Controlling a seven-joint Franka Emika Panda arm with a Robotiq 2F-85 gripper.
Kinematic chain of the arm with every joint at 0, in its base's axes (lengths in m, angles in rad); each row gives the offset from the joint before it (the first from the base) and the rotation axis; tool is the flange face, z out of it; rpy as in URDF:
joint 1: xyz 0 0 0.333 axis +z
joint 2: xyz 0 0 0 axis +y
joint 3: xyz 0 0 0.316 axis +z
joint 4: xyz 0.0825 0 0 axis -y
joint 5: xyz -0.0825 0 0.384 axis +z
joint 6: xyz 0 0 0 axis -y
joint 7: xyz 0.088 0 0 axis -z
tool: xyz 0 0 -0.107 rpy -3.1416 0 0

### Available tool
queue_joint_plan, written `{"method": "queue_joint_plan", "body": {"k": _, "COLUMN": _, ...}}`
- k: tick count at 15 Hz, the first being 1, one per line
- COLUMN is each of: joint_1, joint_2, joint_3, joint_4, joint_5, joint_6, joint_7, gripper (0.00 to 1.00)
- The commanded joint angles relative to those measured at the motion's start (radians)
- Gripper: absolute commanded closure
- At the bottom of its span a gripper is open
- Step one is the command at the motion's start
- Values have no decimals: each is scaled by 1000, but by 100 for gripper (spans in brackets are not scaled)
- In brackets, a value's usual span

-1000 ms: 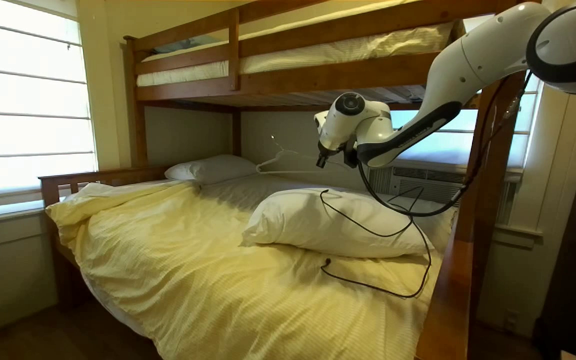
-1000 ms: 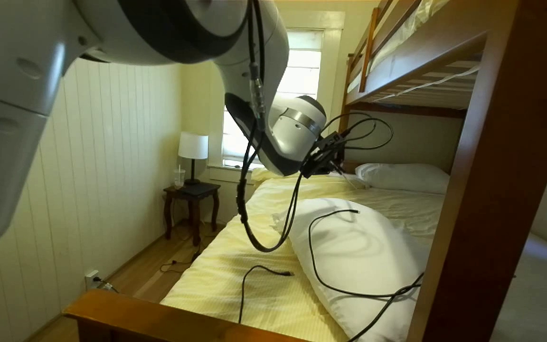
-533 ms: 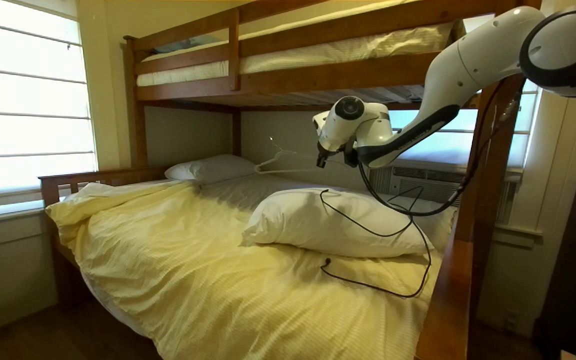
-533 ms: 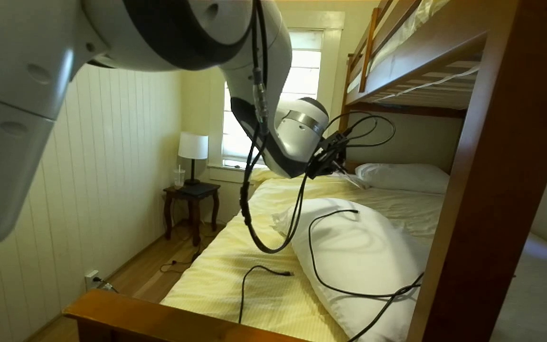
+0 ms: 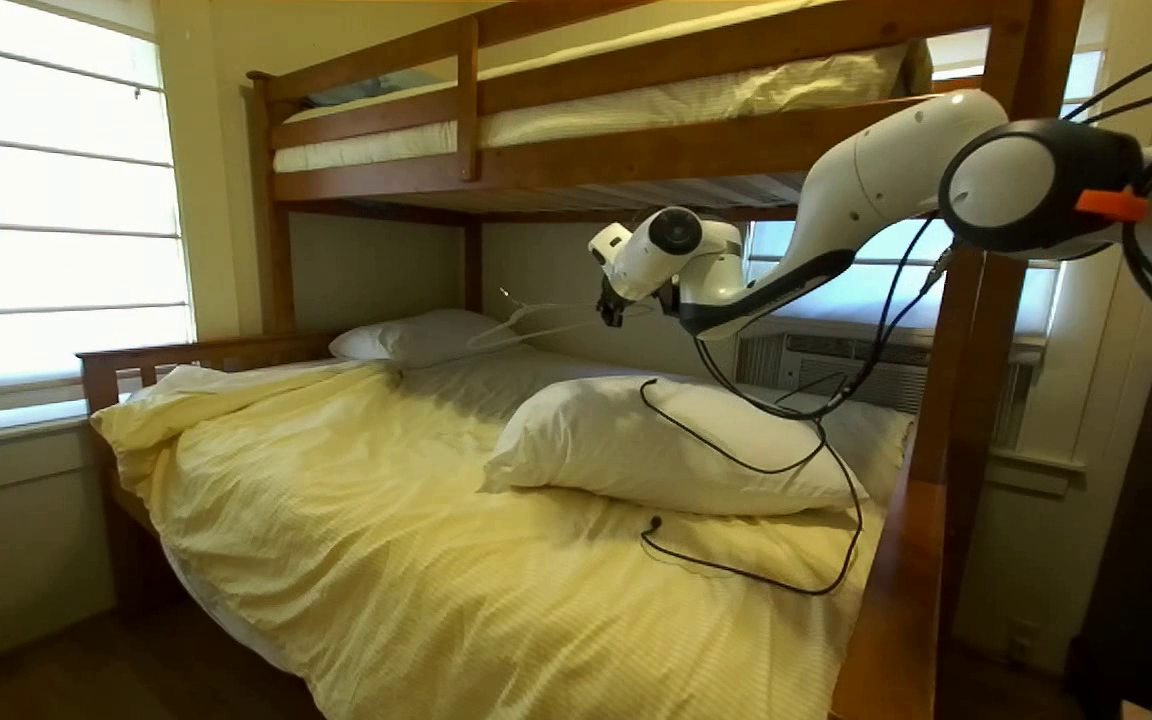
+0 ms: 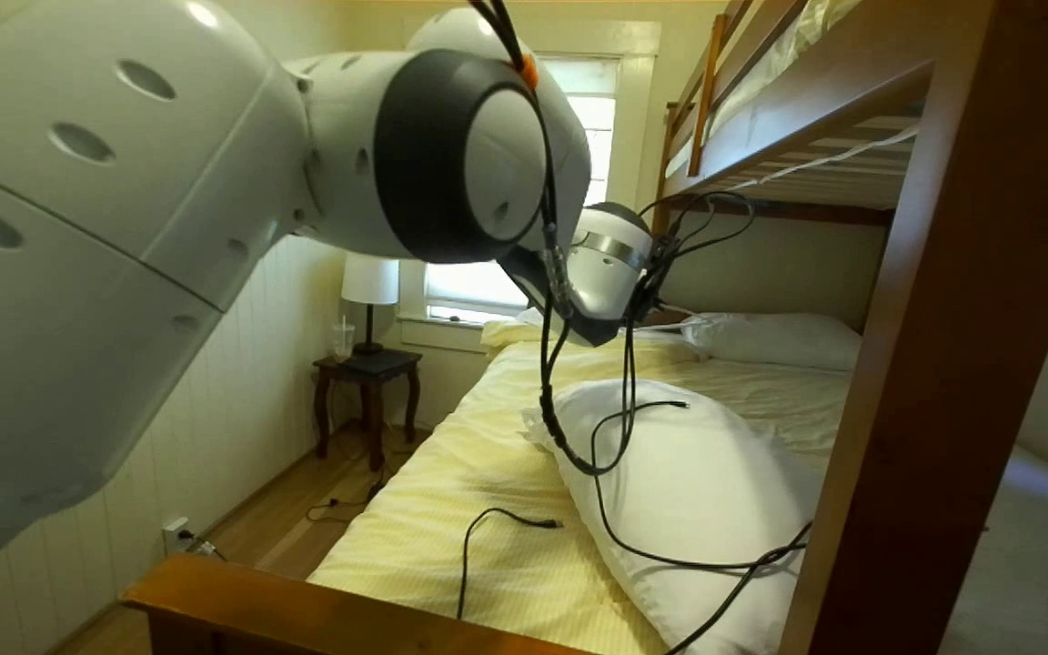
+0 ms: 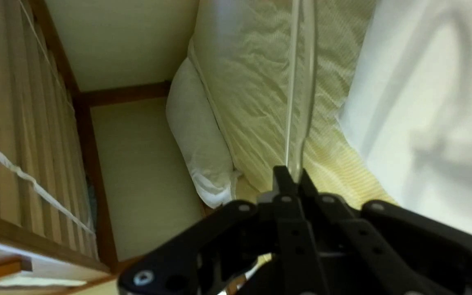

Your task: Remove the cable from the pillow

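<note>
A black cable [image 5: 711, 444] lies in a loose curve over the white pillow [image 5: 586, 440]. In an exterior view the cable [image 6: 706, 565] crosses the top of the pillow [image 6: 697, 491], and one plug end rests on the yellow cover beside it. My gripper [image 5: 613, 318] is above the bed, beyond the pillow and apart from the cable. In the wrist view the gripper [image 7: 294, 176] is shut on a white hanger [image 7: 309, 82], which sticks out past the fingertips. The pillow [image 7: 424, 123] shows at the right there, with shadows on it; the cable is out of that view.
The upper bunk [image 5: 636, 160] is overhead, and a bunk post [image 6: 924, 364] stands beside the pillow. A far pillow [image 5: 451, 337] lies near the hanger. A nightstand [image 6: 378, 364] with a lamp is beyond the bed. The arm's own cables [image 6: 569, 446] hang over the pillow.
The arm has reached farther along the bed, toward the far pillow, carrying the hanger with it. Its elbow has come lower. The cable and the white pillow have not moved.
</note>
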Motion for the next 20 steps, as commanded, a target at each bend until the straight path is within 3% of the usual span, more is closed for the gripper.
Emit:
{"method": "queue_joint_plan", "body": {"k": 1, "joint_1": 23, "joint_2": 186, "joint_3": -26, "joint_4": 238, "joint_5": 83, "joint_6": 133, "joint_7": -226, "gripper": 99}}
{"method": "queue_joint_plan", "body": {"k": 2, "joint_1": -19, "joint_2": 225, "joint_3": 38, "joint_4": 284, "joint_5": 80, "joint_6": 150, "joint_7": -296, "gripper": 99}}
{"method": "queue_joint_plan", "body": {"k": 7, "joint_1": -41, "joint_2": 402, "joint_3": 86, "joint_4": 492, "joint_5": 107, "joint_6": 306, "joint_7": -546, "gripper": 99}}
{"method": "queue_joint_plan", "body": {"k": 8, "joint_1": -27, "joint_2": 294, "joint_3": 61, "joint_4": 332, "joint_5": 85, "joint_6": 240, "joint_7": -449, "gripper": 95}}
{"method": "queue_joint_plan", "body": {"k": 15, "joint_1": -43, "joint_2": 408, "joint_3": 82, "joint_4": 468, "joint_5": 85, "joint_6": 325, "joint_7": -536, "gripper": 99}}
{"method": "queue_joint_plan", "body": {"k": 20, "joint_1": -78, "joint_2": 430, "joint_3": 159, "joint_4": 415, "joint_5": 115, "joint_6": 406, "joint_7": -709, "gripper": 99}}
